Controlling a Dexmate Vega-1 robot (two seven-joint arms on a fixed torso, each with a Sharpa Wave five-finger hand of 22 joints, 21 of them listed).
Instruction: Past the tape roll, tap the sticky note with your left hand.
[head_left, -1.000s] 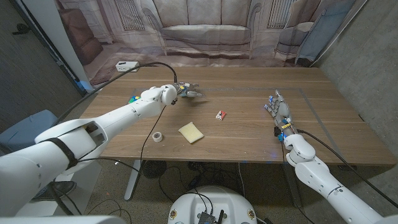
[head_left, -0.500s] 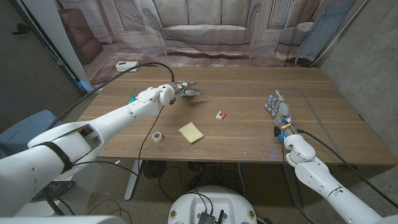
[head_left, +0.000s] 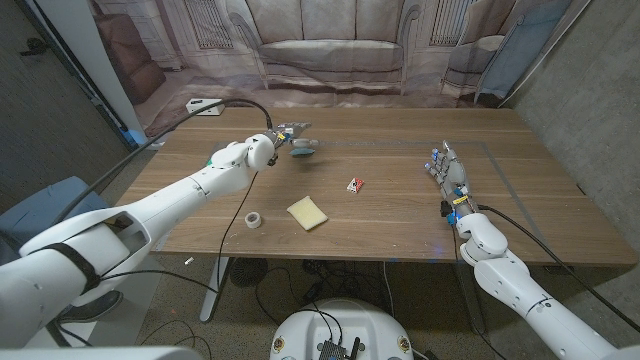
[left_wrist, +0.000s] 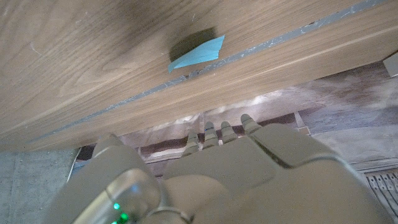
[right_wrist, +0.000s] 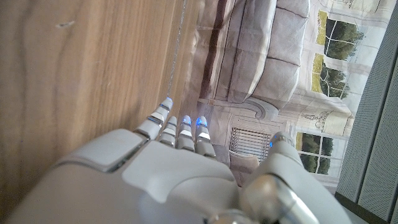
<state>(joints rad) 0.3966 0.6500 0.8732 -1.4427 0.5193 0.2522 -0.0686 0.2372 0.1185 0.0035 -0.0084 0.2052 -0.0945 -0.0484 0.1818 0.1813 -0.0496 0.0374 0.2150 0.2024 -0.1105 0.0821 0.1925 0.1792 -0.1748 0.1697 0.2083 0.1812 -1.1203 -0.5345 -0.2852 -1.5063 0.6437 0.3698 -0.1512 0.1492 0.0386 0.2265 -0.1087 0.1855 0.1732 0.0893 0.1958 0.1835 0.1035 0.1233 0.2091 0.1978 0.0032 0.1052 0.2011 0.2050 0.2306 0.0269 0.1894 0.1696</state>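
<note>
- Tape roll (head_left: 254, 220) lies near the table's (head_left: 400, 225) front edge.
- Left hand (head_left: 296, 144) hovers far beyond it, holding nothing; finger spread unclear.
- Yellow sticky note (head_left: 308, 212) lies just right of the roll.
- Right hand (head_left: 449, 178) hovers empty, fingers straight, close together.

matt grained wood table (head_left: 400, 215), pale yellow paper sticky note (head_left: 307, 213), glossy white plastic arms

On the wooden worktop (head_left: 400, 215) there were one small white tape roll (head_left: 254, 220), one pale yellow square sticky note (head_left: 308, 213), one small red-and-white packet (head_left: 355, 185), and one blue scrap of tape (left_wrist: 196, 53), with two grey robot hands (head_left: 299, 147) (head_left: 449, 175) above.
</note>
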